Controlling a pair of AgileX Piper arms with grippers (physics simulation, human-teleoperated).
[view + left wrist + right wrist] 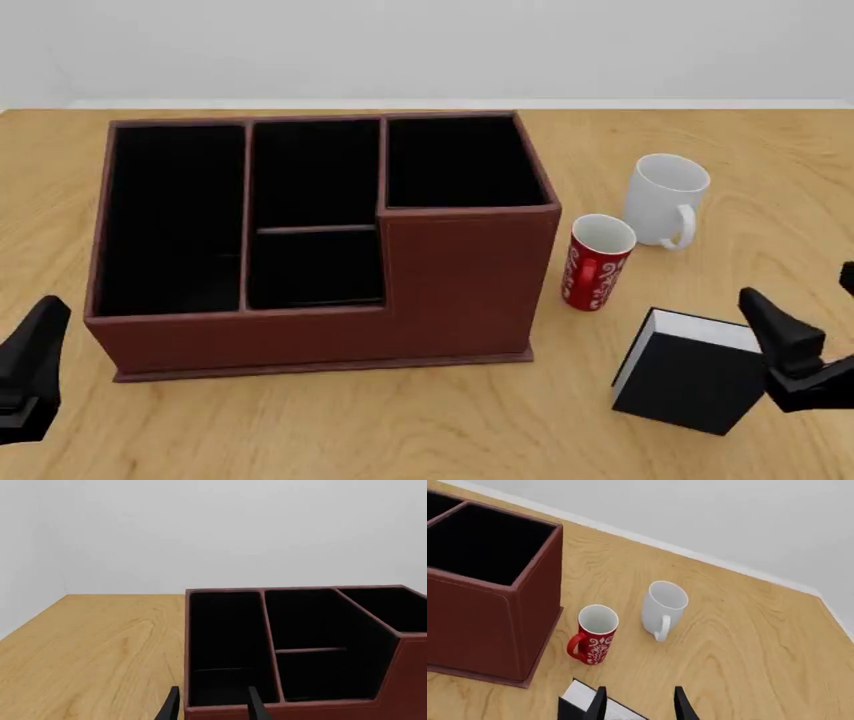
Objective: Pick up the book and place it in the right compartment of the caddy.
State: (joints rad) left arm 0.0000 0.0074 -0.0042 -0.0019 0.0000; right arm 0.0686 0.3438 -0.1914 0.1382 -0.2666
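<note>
The book (683, 382), black with white page edges on top, stands on the table to the right of the caddy (320, 335). Only its upper corner (582, 696) shows in the right wrist view. My right gripper (798, 290) is open beside the book's right edge, holding nothing; its fingers (599, 702) stand apart over that corner. The right compartment (461, 160), square with taller walls, is dark inside and shows nothing in it. My left gripper (212, 707) is open low at the caddy's front left corner, seen also at the frame's left edge (34, 355).
A red patterned mug (595, 262) stands between the caddy and the book. A white mug (665, 198) sits just behind it. The long narrow section (171, 215) and the two small middle sections (315, 215) of the caddy look dark inside.
</note>
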